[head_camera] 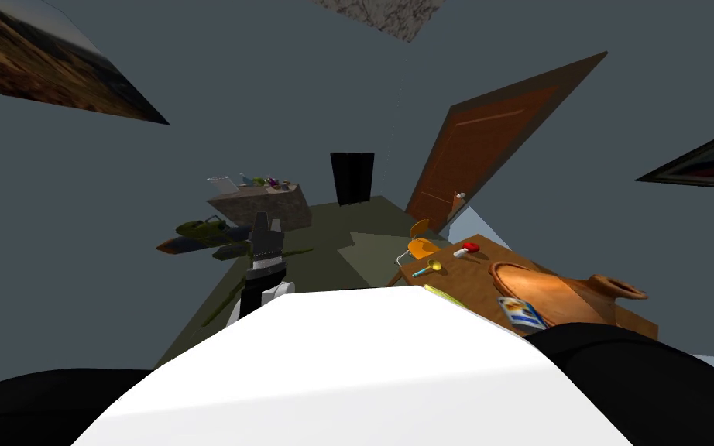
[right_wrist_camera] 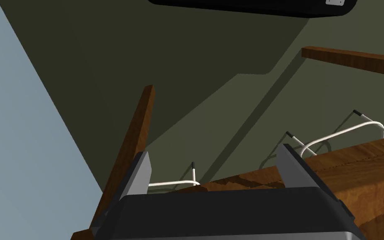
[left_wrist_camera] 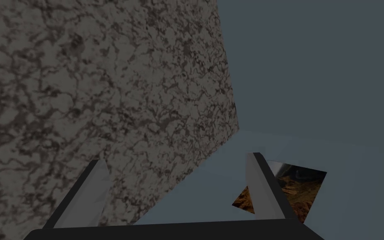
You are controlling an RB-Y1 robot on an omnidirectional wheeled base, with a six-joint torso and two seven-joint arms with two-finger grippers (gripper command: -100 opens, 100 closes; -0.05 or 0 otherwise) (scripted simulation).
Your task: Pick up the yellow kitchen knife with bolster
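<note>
While L gripper (left_wrist_camera: 176, 160) idles at left, fingers apart, yellow knife (head_camera: 444, 296) lies on wooden table (head_camera: 475, 272), near-left corner. R gripper (right_wrist_camera: 215, 150) hangs at table edge, fingers apart, empty. Step: approach. Next: R arm over handle.

A home's living room: grey walls with a framed landscape picture (head_camera: 46, 62), a brown panelled wooden door (head_camera: 487, 155), and 1 wooden table (head_camera: 471, 276) bearing a terracotta jug (head_camera: 564, 294).
</note>
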